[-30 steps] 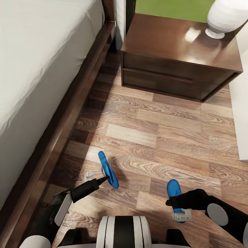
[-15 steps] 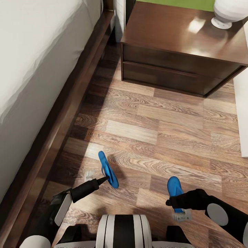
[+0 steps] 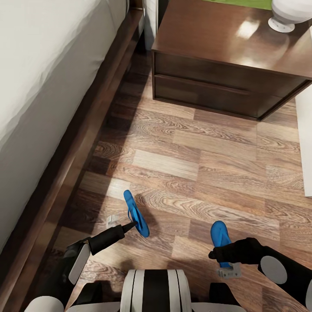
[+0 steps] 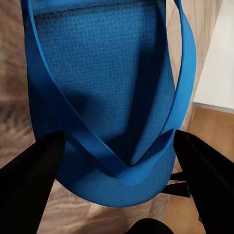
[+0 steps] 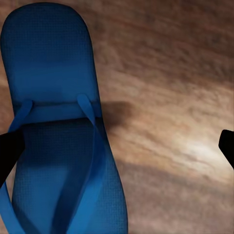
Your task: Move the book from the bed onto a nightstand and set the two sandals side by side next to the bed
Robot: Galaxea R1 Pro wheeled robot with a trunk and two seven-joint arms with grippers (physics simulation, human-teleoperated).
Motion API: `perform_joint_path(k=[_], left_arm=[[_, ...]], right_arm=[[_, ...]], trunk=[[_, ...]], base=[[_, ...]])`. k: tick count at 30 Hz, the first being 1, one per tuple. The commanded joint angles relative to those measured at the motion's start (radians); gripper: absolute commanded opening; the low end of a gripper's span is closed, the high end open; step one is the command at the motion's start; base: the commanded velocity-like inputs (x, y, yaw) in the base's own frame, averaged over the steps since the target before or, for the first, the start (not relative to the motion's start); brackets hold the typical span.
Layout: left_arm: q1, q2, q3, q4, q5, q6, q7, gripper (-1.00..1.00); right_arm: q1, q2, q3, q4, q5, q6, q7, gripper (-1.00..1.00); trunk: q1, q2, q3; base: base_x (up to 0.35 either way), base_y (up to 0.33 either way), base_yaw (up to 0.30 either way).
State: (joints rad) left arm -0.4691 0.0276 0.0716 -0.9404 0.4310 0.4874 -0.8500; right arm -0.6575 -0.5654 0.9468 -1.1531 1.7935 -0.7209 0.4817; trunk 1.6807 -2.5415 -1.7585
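One bright blue sandal is on the wood floor beside the bed (image 3: pixel 43 86), and another is held up in my left gripper. The left sandal (image 3: pixel 135 214) (image 4: pixel 107 97) hangs tilted off the floor, and my left gripper (image 3: pixel 131 225) (image 4: pixel 117 165) is shut across its width near the strap end. The right sandal (image 3: pixel 220 238) (image 5: pixel 58 146) lies flat, sole down. My right gripper (image 3: pixel 223 255) (image 5: pixel 117 146) hovers open over its heel half, with one finger (image 5: pixel 9 146) above the sandal's edge and the other out over bare floor. The nightstand (image 3: pixel 225 69) stands at the back right. The book is out of view.
A white lamp base (image 3: pixel 288 15) sits on the nightstand's far right corner. The bed's dark wooden frame (image 3: pixel 82 143) runs along the left. A white wall or panel (image 3: pixel 305 143) edges the right. Open plank floor (image 3: pixel 195 164) lies between the sandals and the nightstand.
The head camera has tilted slightly down, so the nightstand and lamp sit higher in the picture. Both arms and both sandals have held their places.
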Motion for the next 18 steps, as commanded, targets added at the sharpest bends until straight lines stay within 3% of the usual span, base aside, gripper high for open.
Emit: perform_joint_path(k=[1,10,18], left_arm=[[0.000,0.000,0.001,0.000,0.006,0.008,-0.001,-1.00],[0.000,0.000,0.001,0.000,0.006,0.008,-0.001,-1.00],[0.000,0.000,0.001,0.000,0.006,0.008,-0.001,-1.00]], right_arm=[[-0.001,-0.001,0.003,-0.002,0.001,-0.002,0.003,1.00],[-0.001,-0.002,0.002,-0.024,0.003,0.004,0.002,1.00],[-0.001,-0.009,0.001,-0.105,0.003,0.006,0.004,1.00]], trunk=[[0.000,0.000,-0.001],[0.000,0.000,-0.001],[0.000,0.000,-0.001]], base=[[0.000,0.000,0.000],[0.000,0.000,0.000],[0.000,0.000,0.000]])
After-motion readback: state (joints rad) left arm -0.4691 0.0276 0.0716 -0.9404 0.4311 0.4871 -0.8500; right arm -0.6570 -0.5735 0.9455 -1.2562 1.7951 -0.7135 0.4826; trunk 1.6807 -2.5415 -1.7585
